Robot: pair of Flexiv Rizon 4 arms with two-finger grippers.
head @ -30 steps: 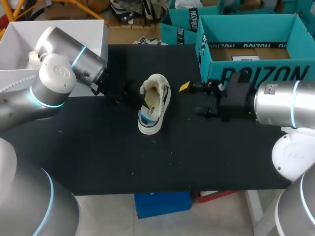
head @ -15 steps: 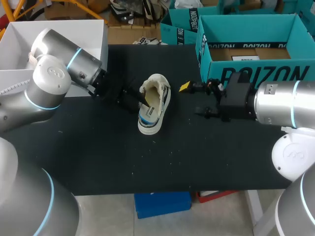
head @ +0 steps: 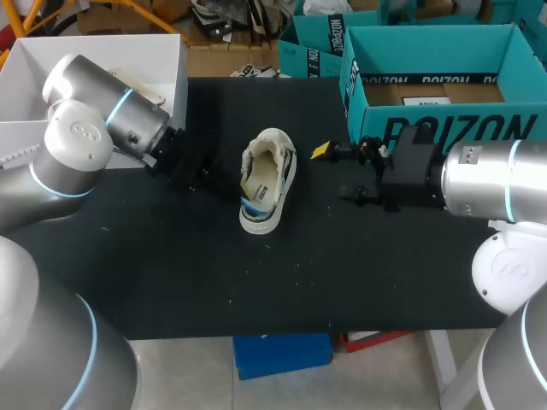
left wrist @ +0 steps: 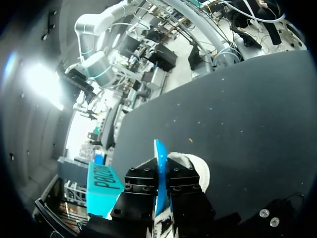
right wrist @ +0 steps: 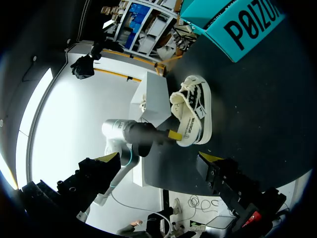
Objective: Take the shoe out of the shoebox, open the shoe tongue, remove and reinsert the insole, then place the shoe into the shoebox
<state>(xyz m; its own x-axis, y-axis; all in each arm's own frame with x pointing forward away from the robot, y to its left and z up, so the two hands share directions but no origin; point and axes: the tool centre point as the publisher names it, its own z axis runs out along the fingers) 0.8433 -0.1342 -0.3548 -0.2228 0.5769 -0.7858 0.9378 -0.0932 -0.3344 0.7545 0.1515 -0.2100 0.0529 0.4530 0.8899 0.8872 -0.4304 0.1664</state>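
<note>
Shoe sits on the table, outside the teal shoebox. Left gripper is clamped on the thin blue insole, a yellow tip visible from overhead. Right gripper is spread wide and empty beside the shoe.

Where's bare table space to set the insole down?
The wide strip of table in front of the shoe, toward the near edge, is bare. It is crowded around the shoe: left gripper pinching the insole on one side, open right gripper and shoebox on the other.
</note>
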